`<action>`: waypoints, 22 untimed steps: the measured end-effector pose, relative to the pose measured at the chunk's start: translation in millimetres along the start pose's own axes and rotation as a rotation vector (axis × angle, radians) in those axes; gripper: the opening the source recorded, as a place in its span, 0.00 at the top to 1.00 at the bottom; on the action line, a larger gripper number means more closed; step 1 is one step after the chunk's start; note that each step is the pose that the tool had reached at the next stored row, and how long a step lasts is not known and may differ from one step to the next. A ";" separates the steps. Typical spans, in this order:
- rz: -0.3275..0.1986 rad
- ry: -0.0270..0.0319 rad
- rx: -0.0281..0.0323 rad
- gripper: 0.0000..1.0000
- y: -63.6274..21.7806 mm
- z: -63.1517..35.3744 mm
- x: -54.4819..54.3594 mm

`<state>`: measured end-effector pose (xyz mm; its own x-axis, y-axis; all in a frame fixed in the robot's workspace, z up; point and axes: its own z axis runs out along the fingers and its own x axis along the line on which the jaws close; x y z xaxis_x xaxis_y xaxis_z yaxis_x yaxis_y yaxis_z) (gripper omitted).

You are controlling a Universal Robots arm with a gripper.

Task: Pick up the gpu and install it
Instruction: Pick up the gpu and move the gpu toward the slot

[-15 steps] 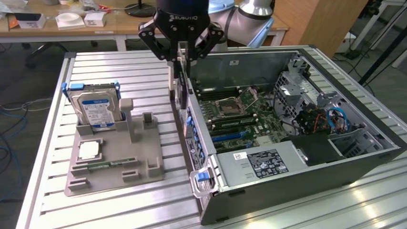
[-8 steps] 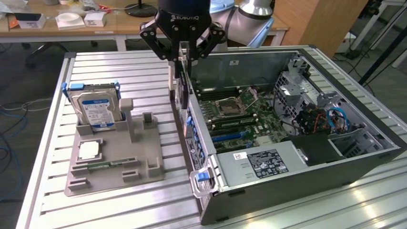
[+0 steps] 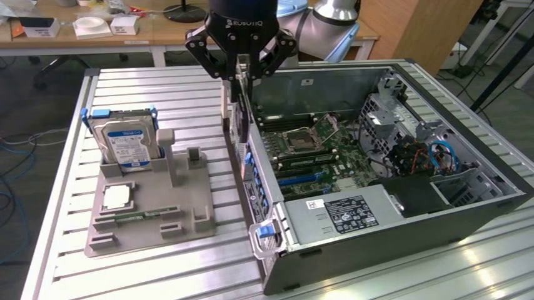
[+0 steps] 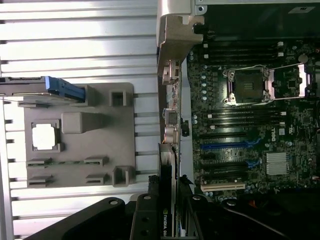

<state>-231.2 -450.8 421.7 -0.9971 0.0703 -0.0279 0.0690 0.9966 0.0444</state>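
The gpu (image 3: 240, 115) hangs upright and edge-on as a thin dark card. Its dark cooler side faces the exterior view's left. My gripper (image 3: 242, 67) is partly open around its upper edge. The card hangs over the rear wall of the open computer case (image 3: 276, 250), between the grey holder and the motherboard (image 3: 321, 156). In the wrist view the gpu (image 4: 168, 175) runs as a narrow dark strip out from between my gripper's (image 4: 168, 217) black fingers (image 4: 144, 220), beside the case's rear port panel. The blue expansion slots (image 4: 230, 146) lie just inside the case next to it.
A grey parts holder (image 3: 187, 215) sits at the exterior view's left on the slatted metal table (image 3: 150, 87). It carries a standing hard drive (image 3: 125, 145), a square processor chip (image 3: 117, 197) and a small green memory stick (image 3: 137, 215). The case holds a power supply (image 3: 346, 212) and drive cages (image 3: 392, 112).
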 end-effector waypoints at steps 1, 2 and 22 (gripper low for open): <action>0.000 0.0000 0.0000 0.74 0.0 0.0 -0.3; 0.000 0.0000 0.0000 0.74 0.1 0.0 -0.6; 0.000 0.0000 0.0000 0.74 0.7 0.2 -6.2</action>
<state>-224.9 -450.5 421.6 -0.9971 0.0703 -0.0279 0.0690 0.9966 0.0444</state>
